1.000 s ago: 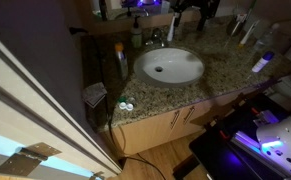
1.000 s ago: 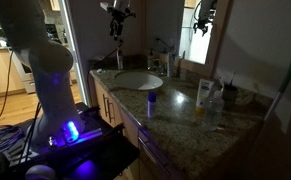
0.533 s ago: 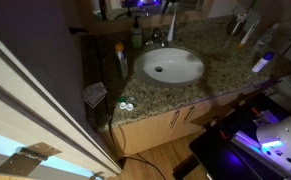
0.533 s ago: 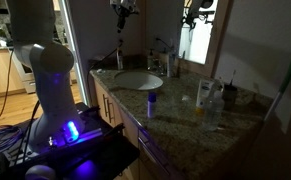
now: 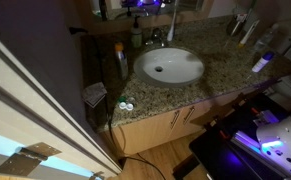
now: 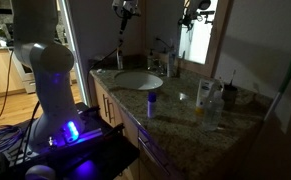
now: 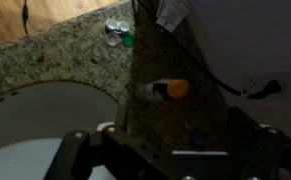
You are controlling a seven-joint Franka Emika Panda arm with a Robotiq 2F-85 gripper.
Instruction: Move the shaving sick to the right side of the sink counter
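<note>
Stick (image 7: 169,89) below claw (image 7: 163,152), jaws apart
Likely light, stiff, slick; upright, so pinch mid-body

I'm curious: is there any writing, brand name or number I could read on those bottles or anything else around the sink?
No text can be read in any view.
Orange-capped bottle: label too blurred.
White tube: print too small.
Blue-capped bottle: too dark and small.
Green bottle: too small.
</note>
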